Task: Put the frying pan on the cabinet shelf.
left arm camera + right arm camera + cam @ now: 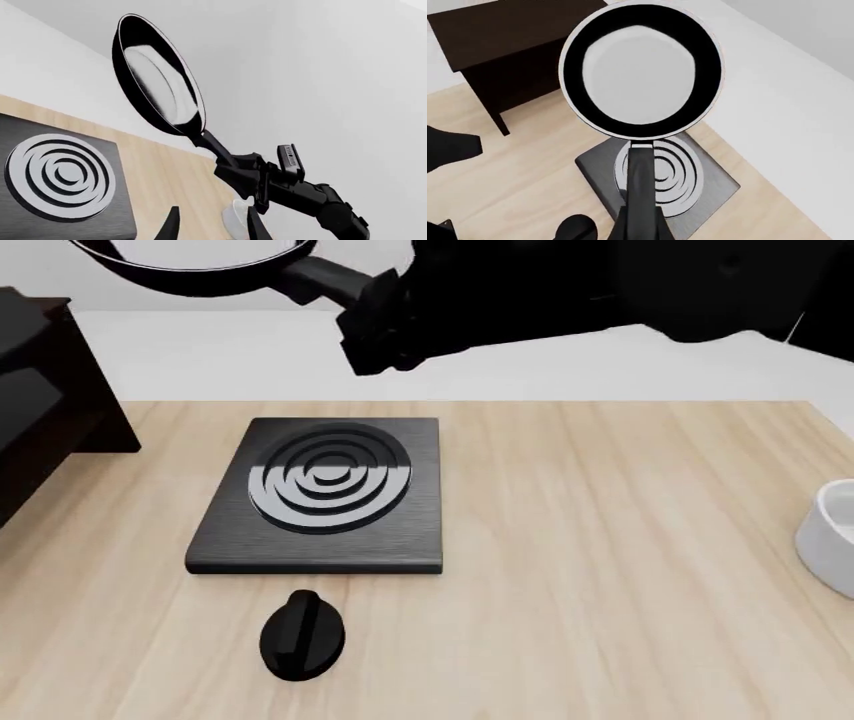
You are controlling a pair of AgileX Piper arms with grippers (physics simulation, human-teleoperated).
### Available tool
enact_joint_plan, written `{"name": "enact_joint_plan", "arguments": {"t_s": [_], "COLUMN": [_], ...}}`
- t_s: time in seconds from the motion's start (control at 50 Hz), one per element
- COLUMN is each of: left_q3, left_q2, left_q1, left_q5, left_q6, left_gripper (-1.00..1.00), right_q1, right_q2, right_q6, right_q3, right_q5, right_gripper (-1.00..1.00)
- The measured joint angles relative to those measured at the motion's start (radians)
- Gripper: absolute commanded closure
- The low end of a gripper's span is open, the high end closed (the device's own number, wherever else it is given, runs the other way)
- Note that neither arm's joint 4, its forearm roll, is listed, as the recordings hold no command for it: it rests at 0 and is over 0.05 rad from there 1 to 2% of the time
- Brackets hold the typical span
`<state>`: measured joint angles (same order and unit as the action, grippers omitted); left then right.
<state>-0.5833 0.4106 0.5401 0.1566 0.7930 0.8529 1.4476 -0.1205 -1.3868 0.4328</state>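
One small round black frying pan (642,70) with a glossy pale-reflecting inside hangs in the air above the one square black stove plate (320,495) with silver rings. The right gripper (250,172) is clamped on its long black handle. One black oval knob (303,634) lies near the plate on the light wooden table (614,560). One dark brown cabinet (507,47) stands at the table's left, its top board bare. A white bowl-like rim (830,535) shows at the right edge, contents hidden. The left gripper's (210,225) finger tips seem apart.

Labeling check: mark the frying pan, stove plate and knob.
frying pan (640,70): right wrist view, glossy inside.
stove plate (220,545): front view, bare near-left corner.
knob (303,635): front view, middle of its top.
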Motion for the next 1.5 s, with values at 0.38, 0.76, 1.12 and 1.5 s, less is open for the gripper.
{"name": "enact_joint_plan", "arguments": {"t_s": [0.38,0.76,1.12,1.5], "left_q3": [0.0,0.01,0.017,0.017], "left_q2": [-0.008,-0.011,-0.008,-0.005], "left_q1": [0.018,0.017,0.017,0.02], "left_q5": [0.002,-0.004,-0.011,-0.009], "left_q6": [0.018,0.024,0.022,0.024], "left_gripper": [-1.0,-1.0,-1.0,-1.0], "right_q1": [0.073,0.144,0.19,0.225], "right_q2": [0.043,0.06,0.06,0.074], "right_q6": [0.016,0.015,0.024,0.034], "right_q3": [0.002,0.008,0.006,-0.031], "right_q5": [-0.059,-0.095,-0.109,-0.108], "right_gripper": [1.0,1.0,1.0,1.0]}}
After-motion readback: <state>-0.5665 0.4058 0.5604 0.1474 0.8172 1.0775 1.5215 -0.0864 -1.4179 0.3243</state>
